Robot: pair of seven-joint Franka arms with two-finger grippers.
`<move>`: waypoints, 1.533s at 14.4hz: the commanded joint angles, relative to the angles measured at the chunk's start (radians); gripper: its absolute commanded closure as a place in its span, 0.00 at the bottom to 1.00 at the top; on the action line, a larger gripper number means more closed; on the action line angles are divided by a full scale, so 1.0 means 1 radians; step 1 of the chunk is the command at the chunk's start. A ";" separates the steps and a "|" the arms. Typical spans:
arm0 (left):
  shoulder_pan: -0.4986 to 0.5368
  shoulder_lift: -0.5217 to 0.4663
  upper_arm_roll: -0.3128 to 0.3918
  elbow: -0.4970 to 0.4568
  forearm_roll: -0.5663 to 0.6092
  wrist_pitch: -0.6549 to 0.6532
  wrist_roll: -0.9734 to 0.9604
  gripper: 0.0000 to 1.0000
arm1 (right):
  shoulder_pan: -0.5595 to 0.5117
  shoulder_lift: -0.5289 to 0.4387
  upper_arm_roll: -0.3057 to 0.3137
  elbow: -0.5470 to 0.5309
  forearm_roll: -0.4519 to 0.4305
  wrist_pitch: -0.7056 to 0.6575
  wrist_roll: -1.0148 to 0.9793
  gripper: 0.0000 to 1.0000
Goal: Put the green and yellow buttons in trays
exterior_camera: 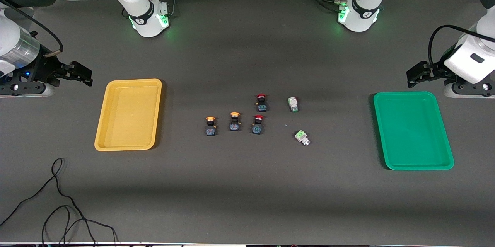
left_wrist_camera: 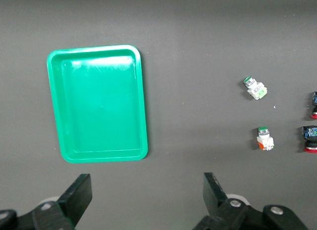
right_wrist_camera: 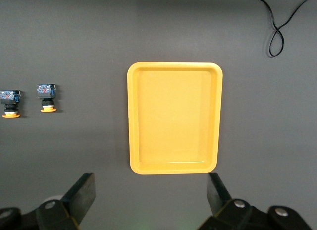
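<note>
Both claws are being held spread wide and empty above the bench (exterior_camera: 247, 200): the left claw (exterior_camera: 419, 74) is being kept over bare surface at the left arm's end, just above the green tray (exterior_camera: 444, 131), and the right claw (exterior_camera: 79, 74) is being kept likewise at the right arm's end, beside the yellow tray (exterior_camera: 101, 131). Each arm is waiting. Between the 2 trays, well apart from both, 6 switches are being shown lying on the bench. 2 orange-yellow buttons (exterior_camera: 210, 126) (exterior_camera: 234, 121) are lying side by side toward the yellow tray. 2 red-capped switches (exterior_camera: 262, 103) (exterior_camera: 257, 124) are lying next to them, one nearer the front camera. 2 pale green buttons (exterior_camera: 293, 104) (exterior_camera: 302, 138) are lying toward the green tray, tipped on their sides. Nothing is being carried by either tray.
</note>
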 commanded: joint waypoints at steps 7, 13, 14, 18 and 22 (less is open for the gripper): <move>-0.008 -0.016 0.002 -0.004 0.015 -0.005 0.004 0.00 | -0.006 0.012 0.000 0.026 0.010 -0.014 -0.019 0.00; -0.008 -0.016 0.002 -0.004 0.015 -0.006 0.003 0.00 | -0.005 0.005 0.000 0.023 0.008 -0.014 -0.019 0.00; -0.008 -0.016 0.002 -0.004 0.015 -0.007 0.004 0.00 | -0.006 0.009 0.000 0.026 0.010 -0.011 -0.019 0.00; -0.009 -0.027 -0.003 -0.003 0.015 -0.020 0.004 0.00 | -0.005 0.011 0.000 0.034 0.020 -0.014 -0.012 0.00; -0.011 -0.024 -0.059 0.071 0.015 -0.054 0.004 0.00 | -0.002 0.012 0.002 0.047 0.077 -0.014 -0.001 0.00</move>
